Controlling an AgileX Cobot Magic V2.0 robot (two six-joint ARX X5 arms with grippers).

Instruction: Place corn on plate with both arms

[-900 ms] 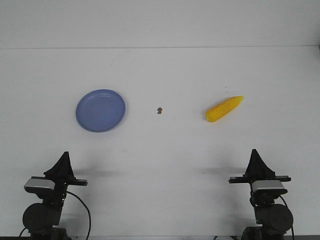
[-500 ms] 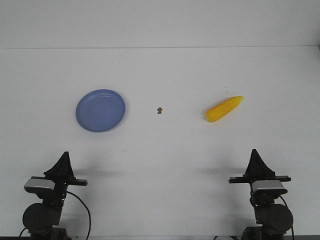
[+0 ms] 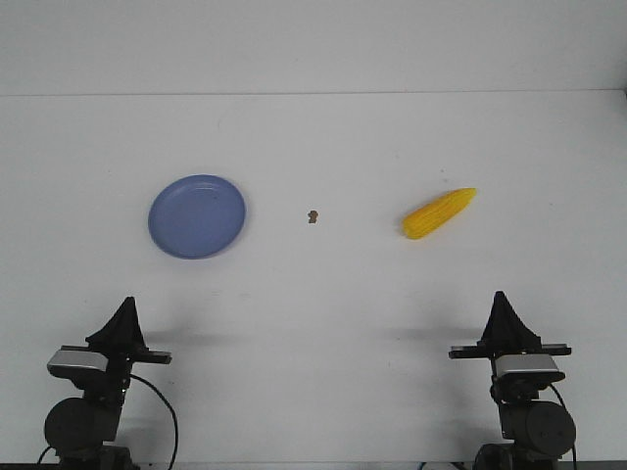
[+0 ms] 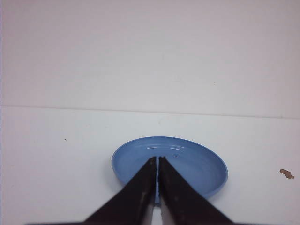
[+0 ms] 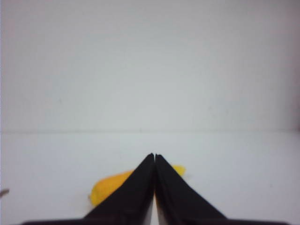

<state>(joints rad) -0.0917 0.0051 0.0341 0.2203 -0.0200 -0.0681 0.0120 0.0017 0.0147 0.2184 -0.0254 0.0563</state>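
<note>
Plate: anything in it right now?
No object in the plate, just a tiny dark speck; the left wrist view's near-rim patch is hidden by the left pincer. The corn lies apart on the table.

Bright, even overhead light; faint soft shadows on the table (image 3: 323, 323); right wrist view slightly blurred.

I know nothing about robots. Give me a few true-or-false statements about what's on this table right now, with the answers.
1. The corn lies on the plate. False: it lies on the bare table, well to the plate's right.
2. The right tool is shut and holds nothing. True.
3. The left tool grips the plate's rim. False: it is shut and holds nothing, short of the plate.
4. A small brown speck sits between plate and corn. True.
5. The plate has nothing on it. True.
</note>
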